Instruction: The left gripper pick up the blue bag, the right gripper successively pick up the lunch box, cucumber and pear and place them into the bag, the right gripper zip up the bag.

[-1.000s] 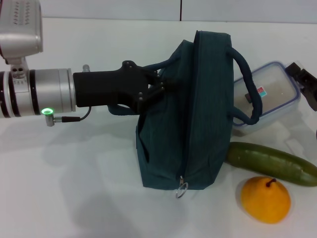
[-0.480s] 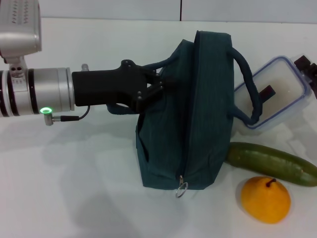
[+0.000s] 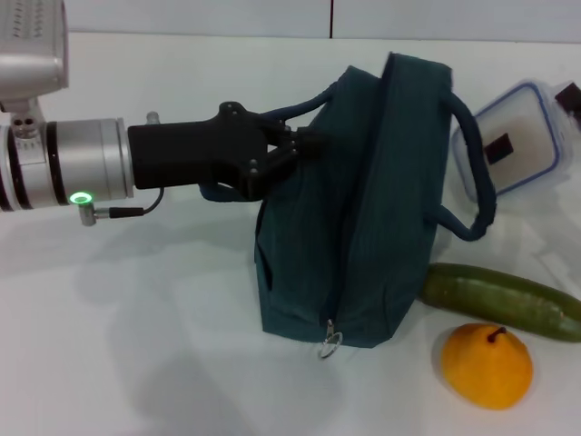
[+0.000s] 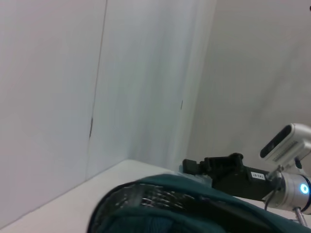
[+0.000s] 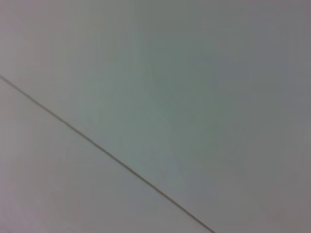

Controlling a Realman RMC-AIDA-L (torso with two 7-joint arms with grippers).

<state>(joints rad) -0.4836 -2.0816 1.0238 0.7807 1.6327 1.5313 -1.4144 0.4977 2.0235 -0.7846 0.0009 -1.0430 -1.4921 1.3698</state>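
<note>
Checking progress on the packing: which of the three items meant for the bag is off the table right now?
The lunch box: it is tilted up beside the blue bag, at the right hand. The cucumber and pear lie on the table.

The lunch box [image 3: 510, 150] has risen off the desk and tilted steeply (lid edge upward), gripped by the right hand [image 3: 565, 98]. The blue bag's [image 3: 363, 209] top has shifted rightward.

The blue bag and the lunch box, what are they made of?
The blue bag looks like soft woven cloth: matte, creased, sagging where the left gripper holds its side. The lunch box looks like clear hard plastic: see-through walls, smooth rounded corners, blue rim.
</note>
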